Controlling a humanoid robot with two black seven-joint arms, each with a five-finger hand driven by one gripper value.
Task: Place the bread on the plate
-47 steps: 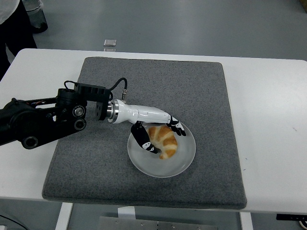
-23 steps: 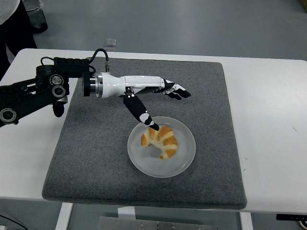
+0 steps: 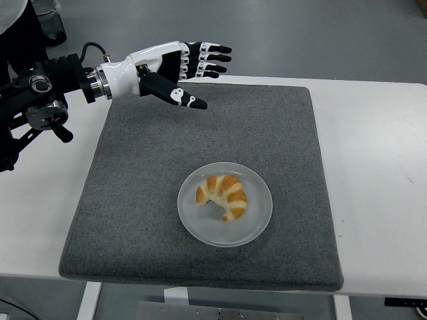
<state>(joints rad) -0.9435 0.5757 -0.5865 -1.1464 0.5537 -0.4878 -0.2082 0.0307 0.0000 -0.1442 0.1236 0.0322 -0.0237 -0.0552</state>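
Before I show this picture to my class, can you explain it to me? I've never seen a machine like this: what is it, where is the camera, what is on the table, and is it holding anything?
This is a humanoid robot with black arms and five-fingered hands. The camera sits high on the robot's own side, looking forward and down over a white table. Only its left hand shows, coming in from the picture's left edge, raised above the far left corner of a grey mat. Its fingers are spread and hold nothing. On the mat stands a round, pale plate, and a croissant lies on it, apart from the hand. The right arm is out of view. Part of a person in dark clothing shows at the top left corner.
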